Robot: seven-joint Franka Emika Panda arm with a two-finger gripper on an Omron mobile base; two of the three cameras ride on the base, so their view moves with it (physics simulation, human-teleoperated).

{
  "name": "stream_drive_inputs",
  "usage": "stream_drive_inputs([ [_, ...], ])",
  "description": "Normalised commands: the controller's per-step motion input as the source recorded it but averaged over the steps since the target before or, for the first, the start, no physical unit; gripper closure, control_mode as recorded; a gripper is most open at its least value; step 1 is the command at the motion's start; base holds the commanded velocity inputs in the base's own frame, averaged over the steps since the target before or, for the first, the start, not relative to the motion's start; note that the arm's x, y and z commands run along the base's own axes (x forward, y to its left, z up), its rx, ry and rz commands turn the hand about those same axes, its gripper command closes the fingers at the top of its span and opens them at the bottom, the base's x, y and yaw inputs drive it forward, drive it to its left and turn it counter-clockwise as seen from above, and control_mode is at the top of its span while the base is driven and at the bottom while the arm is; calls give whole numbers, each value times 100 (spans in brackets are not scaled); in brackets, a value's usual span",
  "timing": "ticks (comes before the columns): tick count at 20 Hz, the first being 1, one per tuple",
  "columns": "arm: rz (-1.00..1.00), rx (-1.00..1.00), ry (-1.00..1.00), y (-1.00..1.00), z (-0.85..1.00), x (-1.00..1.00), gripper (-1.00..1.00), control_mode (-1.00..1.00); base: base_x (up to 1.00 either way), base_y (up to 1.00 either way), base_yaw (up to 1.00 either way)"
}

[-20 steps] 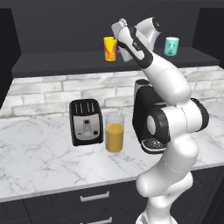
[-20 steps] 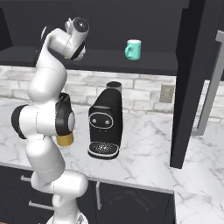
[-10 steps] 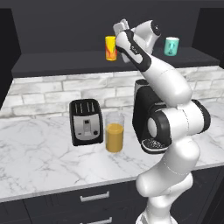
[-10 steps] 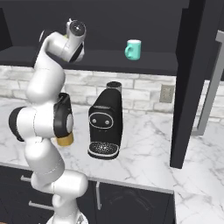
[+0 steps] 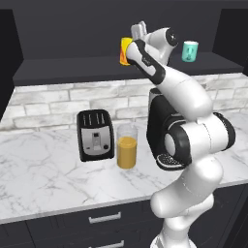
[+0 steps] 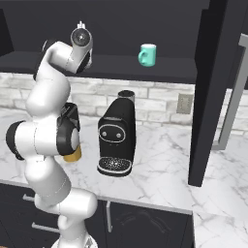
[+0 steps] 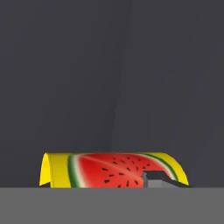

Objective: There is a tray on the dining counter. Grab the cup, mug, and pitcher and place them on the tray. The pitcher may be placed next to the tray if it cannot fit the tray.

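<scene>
The yellow cup [image 5: 124,51], with a watermelon print, is held in my gripper, just off the dark upper shelf [image 5: 72,68]. My gripper [image 5: 131,48] is up at it, a finger on each side. In the hand view the cup [image 7: 109,169] lies right at the gripper [image 7: 113,183], one fingertip [image 7: 154,179] overlapping it. The teal mug [image 5: 190,51] stands further right on the same shelf, also the mug [image 6: 147,54]. The glass pitcher [image 5: 127,152] of orange juice is on the marble worktop below. The tray and the dining counter are out of view.
A black toaster [image 5: 95,135] stands left of the pitcher. A black coffee machine [image 6: 116,140] sits behind my arm. The white brick wall backs the worktop [image 5: 43,179]. A tall dark cabinet side [image 6: 213,97] rises at the right.
The hand has moved a little, carrying the cup with it, and the fingers have narrowed around it. The mug and pitcher have not moved.
</scene>
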Motion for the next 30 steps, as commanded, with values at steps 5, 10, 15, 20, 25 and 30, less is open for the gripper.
stream_drive_inputs([
  [5,-1,2,0,-51,13,-18,100,-100,0,0,0],
  [10,0,0,2,-38,20,-42,100,-100,0,0,0],
  [15,0,0,2,-27,7,-64,100,-100,0,0,0],
  [20,0,0,2,-15,0,-84,100,-100,0,0,0],
  [25,0,0,2,-13,0,-94,100,-100,0,0,0],
  [30,0,-2,3,-8,0,-93,100,-100,0,0,0],
])
